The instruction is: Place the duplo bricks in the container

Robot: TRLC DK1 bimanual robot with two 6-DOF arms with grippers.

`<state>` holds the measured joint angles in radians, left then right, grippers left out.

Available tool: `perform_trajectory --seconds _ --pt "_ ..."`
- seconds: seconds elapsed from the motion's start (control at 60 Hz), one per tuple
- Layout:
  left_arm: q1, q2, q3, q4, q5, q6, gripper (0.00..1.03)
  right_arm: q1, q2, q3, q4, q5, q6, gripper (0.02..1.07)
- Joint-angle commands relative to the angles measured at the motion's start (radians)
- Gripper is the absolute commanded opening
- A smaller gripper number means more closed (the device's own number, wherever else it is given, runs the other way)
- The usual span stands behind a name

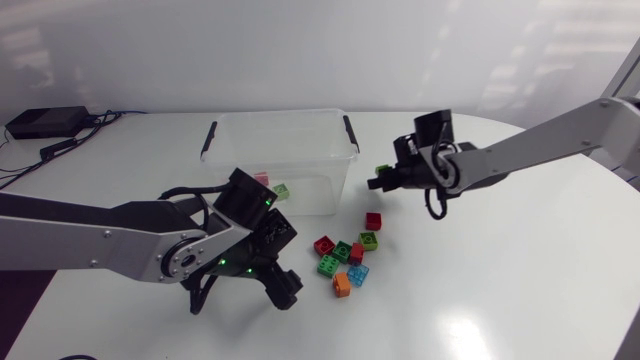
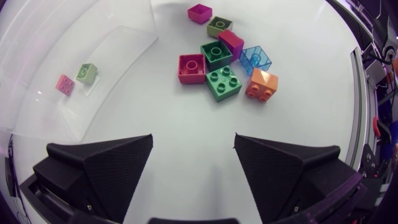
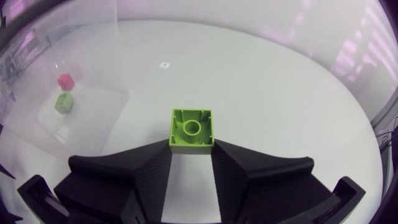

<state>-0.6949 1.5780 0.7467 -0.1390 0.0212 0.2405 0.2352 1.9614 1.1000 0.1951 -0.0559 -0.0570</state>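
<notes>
Right gripper (image 3: pixel 191 148) was clamped on a lime brick (image 3: pixel 191 127), above the worktop (image 1: pixel 500 280) just beside the container's (image 1: pixel 280 116) right end. My left gripper (image 2: pixel 193 140) stood wide open and empty toward the worktop's front edge, loose bricks (image 2: pixel 217 62) ahead of it. Two bricks (image 1: pixel 283 189) lay inside the container.

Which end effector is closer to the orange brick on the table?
Left. The left end effector is open just short of the orange brick; the right end effector holds a lime-green brick farther off, beside the container.
</notes>
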Motion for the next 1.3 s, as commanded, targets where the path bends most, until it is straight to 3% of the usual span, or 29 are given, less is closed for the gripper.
perform_trajectory --seconds 0.0,0.25,0.467,0.6,0.817,0.867,1.05,1.167,1.283 --pt "-0.006 0.008 -0.007 0.013 -0.004 0.010 0.91 -0.002 -0.131 -0.002 -0.051 -0.002 -0.012 0.12" --pt "-0.045 0.043 0.031 0.024 -0.006 -0.021 0.91 0.110 -0.348 0.147 -0.293 -0.001 0.080 0.12" --pt "-0.064 0.040 0.033 0.022 -0.006 -0.035 0.91 0.245 -0.300 0.302 -0.381 0.004 0.144 0.15" --pt "-0.058 0.019 0.016 0.021 -0.006 -0.040 0.91 0.312 -0.203 0.360 -0.390 0.005 0.164 0.29" --pt "-0.054 -0.013 -0.004 0.021 -0.006 -0.046 0.91 0.323 -0.127 0.413 -0.434 0.005 0.195 0.79" --pt "-0.054 -0.013 -0.003 0.021 -0.006 -0.046 0.91 0.319 -0.151 0.402 -0.445 0.005 0.200 0.85" --pt "-0.066 0.010 0.033 0.019 0.003 -0.049 0.91 0.286 -0.312 0.281 -0.471 0.001 0.200 0.91" --pt "-0.074 0.074 0.125 -0.080 0.023 -0.129 0.91 0.262 -0.427 0.147 -0.471 -0.001 0.189 0.93" --pt "-0.097 0.103 0.161 -0.086 0.043 -0.164 0.91 0.225 -0.536 0.008 -0.470 -0.013 0.180 0.94"
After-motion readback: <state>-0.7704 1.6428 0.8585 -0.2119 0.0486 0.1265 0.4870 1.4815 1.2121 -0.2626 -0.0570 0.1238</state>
